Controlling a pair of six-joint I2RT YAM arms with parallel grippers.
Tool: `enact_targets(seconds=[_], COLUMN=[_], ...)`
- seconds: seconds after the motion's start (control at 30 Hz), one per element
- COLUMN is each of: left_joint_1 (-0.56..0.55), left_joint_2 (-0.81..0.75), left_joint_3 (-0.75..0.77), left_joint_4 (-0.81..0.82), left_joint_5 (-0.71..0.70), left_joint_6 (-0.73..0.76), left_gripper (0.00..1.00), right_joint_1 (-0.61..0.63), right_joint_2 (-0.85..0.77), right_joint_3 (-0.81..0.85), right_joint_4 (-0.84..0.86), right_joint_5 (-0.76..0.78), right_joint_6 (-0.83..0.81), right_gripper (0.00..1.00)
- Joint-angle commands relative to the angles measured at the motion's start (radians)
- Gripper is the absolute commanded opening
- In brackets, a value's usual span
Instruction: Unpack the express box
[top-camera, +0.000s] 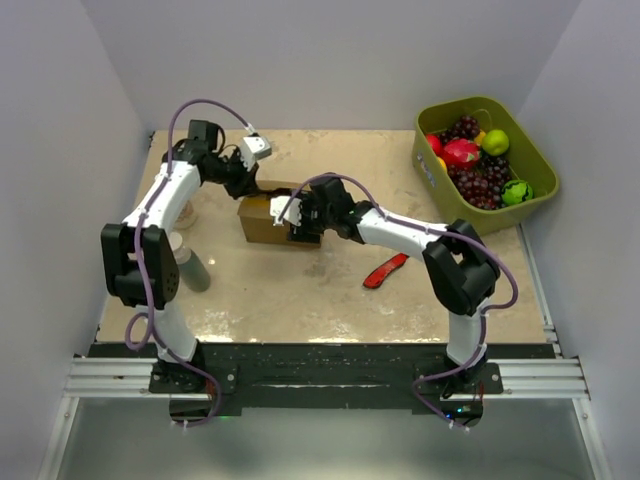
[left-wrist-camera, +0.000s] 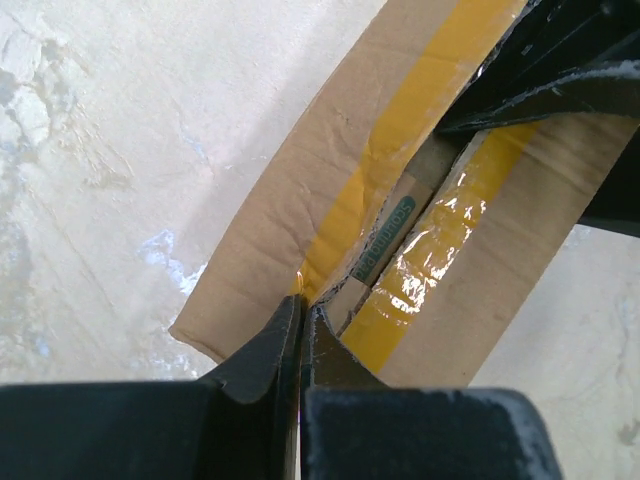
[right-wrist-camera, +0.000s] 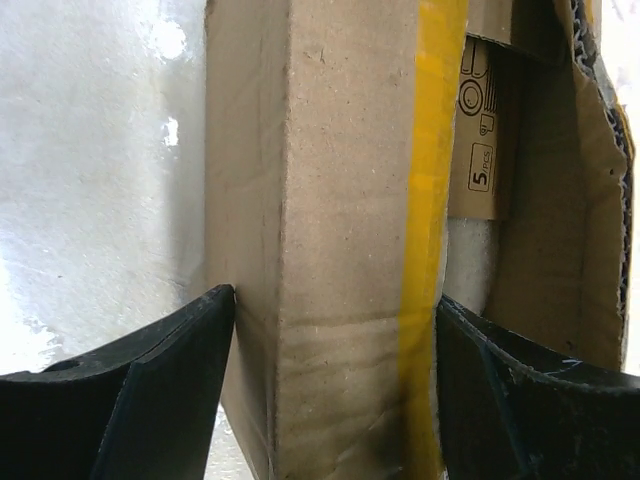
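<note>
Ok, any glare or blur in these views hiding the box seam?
Left wrist: glare sits on the yellow tape of the express box beside the seam, and the open seam itself reads fine; the left fingers are dark and soft. Right wrist: the table is blown out white, the right fingers near-black, the box sharp. Top external: even light, soft shadows.

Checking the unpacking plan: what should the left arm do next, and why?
Probably peel the flap outward: the left gripper pinches it, the gap is narrow over an inner pack, and the right gripper braces the box.
</note>
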Motion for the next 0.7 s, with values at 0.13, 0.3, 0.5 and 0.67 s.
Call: enact_targets(seconds=[0.13, 0.3, 0.5, 0.67], left_joint_1=[0.002, 0.003, 0.057, 0.056], left_joint_2=[-0.132, -0.123, -0.094, -0.008], left_joint_3=[-0.104, -0.063, -0.022, 0.077], left_joint_4=[0.009, -0.021, -0.010, -0.212], left_joint_5=[0.050, 0.136, 0.239, 0.287], left_joint_6=[-0.179, -0.212, -0.284, -0.174], left_gripper=[0.00, 0.00, 0.00, 0.00], right_joint_1=[-0.014, -0.020, -0.034, -0.089], right_joint_2=[0.055, 0.043, 0.043, 0.004], right_joint_3=[-0.118, -0.201, -0.208, -0.034], right_joint_4=[-0.018, 0.045, 0.037, -0.191], right_joint_5=[0.216, 0.250, 0.247, 0.004], right_joint_6=[-0.132, -0.222, -0.248, -0.167], right_gripper=[0.72, 0.72, 0.72, 0.79])
